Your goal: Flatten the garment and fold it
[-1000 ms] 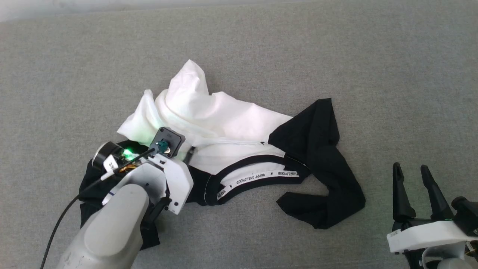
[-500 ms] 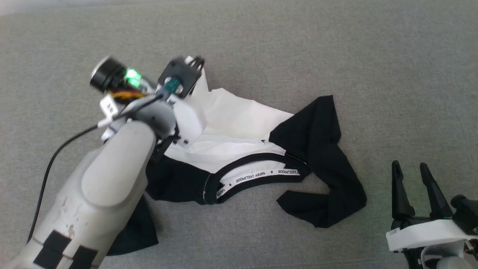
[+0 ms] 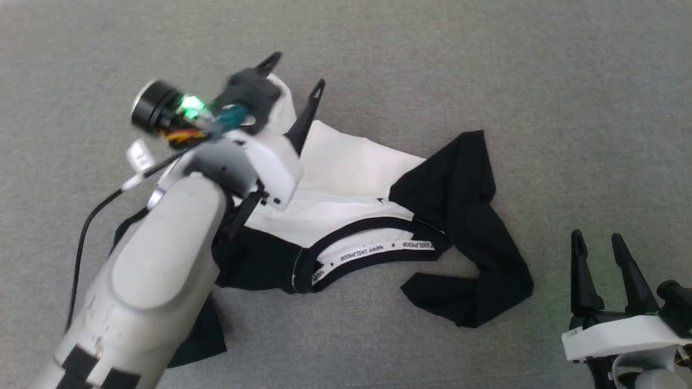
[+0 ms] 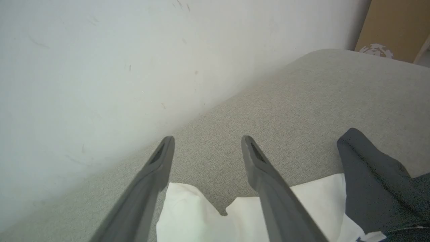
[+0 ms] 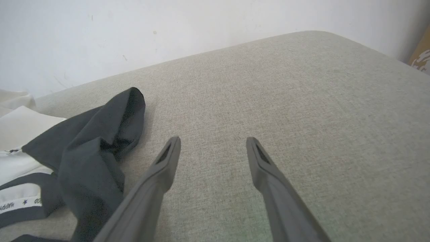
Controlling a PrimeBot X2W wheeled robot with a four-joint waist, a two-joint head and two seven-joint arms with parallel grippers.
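The left pincer point(image 3: 297, 72), pressed together a moment ago, now gapes over the crumpled garment's point(image 3: 346, 167) far white edge; the right pincer point(image 3: 597, 237) stands spread beyond its limp black sleeve. Left wrist: smooth white cloth under tapered fingers point(image 4: 268, 188). Right wrist: grey woven bench point(image 5: 285, 84).

I'm working in a plain indoor room, perhaps a home: grey upholstered cushion point(image 3: 540, 81) against a scuffed white wall point(image 4: 100, 67), brown panel point(image 4: 393, 27) beyond.

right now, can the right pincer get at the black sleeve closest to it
Probably yes. The right pincer stands open and empty, and just bare grey cushion lies between it and the black sleeve to its left; nothing blocks the way.
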